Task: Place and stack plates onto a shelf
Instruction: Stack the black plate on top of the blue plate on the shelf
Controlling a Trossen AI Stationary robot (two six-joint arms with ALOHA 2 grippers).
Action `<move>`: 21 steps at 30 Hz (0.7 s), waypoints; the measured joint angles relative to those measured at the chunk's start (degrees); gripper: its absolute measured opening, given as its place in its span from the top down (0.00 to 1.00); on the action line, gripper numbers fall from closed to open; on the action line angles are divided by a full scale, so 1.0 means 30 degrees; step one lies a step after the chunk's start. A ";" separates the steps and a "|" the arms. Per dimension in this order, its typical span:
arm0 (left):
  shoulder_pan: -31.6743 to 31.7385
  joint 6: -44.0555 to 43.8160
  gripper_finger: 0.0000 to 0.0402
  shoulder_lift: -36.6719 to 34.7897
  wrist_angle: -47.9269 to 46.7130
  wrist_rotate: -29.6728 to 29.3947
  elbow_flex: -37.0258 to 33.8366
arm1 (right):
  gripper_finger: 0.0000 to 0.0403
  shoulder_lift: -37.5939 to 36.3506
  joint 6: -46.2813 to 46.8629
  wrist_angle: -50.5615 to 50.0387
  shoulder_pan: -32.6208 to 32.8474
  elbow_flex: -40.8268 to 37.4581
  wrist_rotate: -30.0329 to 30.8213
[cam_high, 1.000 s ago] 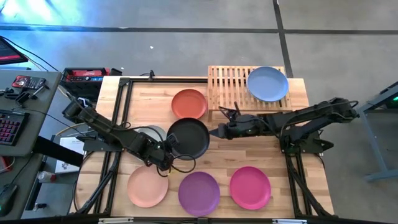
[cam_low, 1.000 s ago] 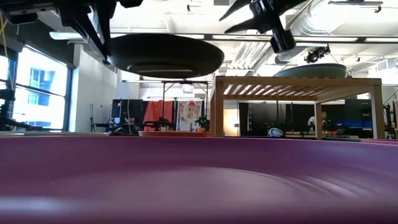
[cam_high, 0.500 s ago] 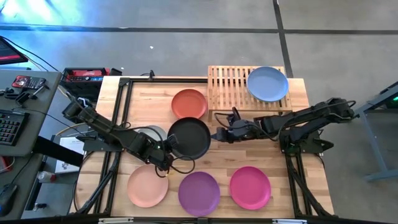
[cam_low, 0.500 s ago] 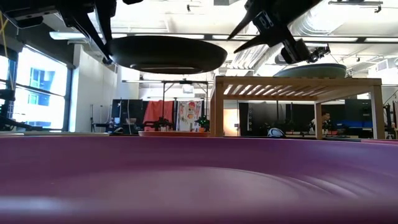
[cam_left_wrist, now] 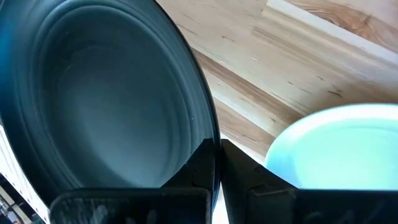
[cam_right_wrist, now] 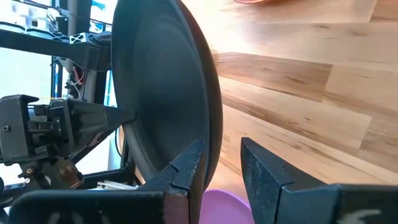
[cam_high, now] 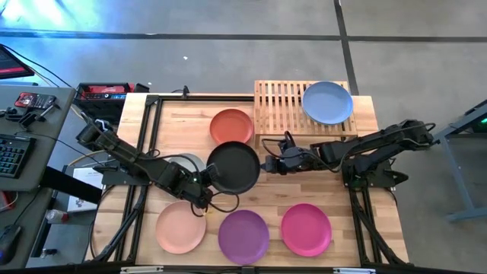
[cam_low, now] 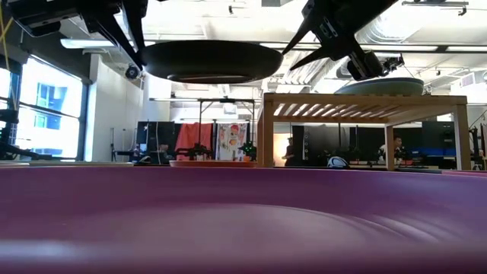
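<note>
While only the light blue plate [cam_high: 327, 103] is sitting on the shelf [cam_high: 281, 106], the left end effector [cam_high: 204, 183] is pinching the black plate [cam_high: 233, 167] — the right end effector [cam_high: 266, 164], fingers spread, is straddling its rim — the other plates are waiting on the counter [cam_high: 183, 122].

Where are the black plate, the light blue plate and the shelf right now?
black plate [cam_high: 234, 167]: high view, centre of its dark face.
light blue plate [cam_high: 327, 103]: high view, middle of the plate, on the shelf's right end.
shelf [cam_high: 278, 106]: high view, bare bamboo slats left of the blue plate.
</note>
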 joint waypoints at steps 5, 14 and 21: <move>0.0011 0.0352 1.00 0.0000 0.0772 0.0006 0.0000 | 0.78 -0.0007 0.0051 0.0000 -0.0004 0.0000 -0.0007; 0.0213 0.0853 1.00 0.0000 0.1536 -0.0017 0.0000 | 0.80 -0.0015 0.0317 0.0007 -0.0012 0.0000 0.0022; 0.0511 0.1117 1.00 0.0000 0.2257 -0.0224 0.0000 | 0.89 -0.0017 0.0357 0.0015 -0.0012 0.0000 0.0044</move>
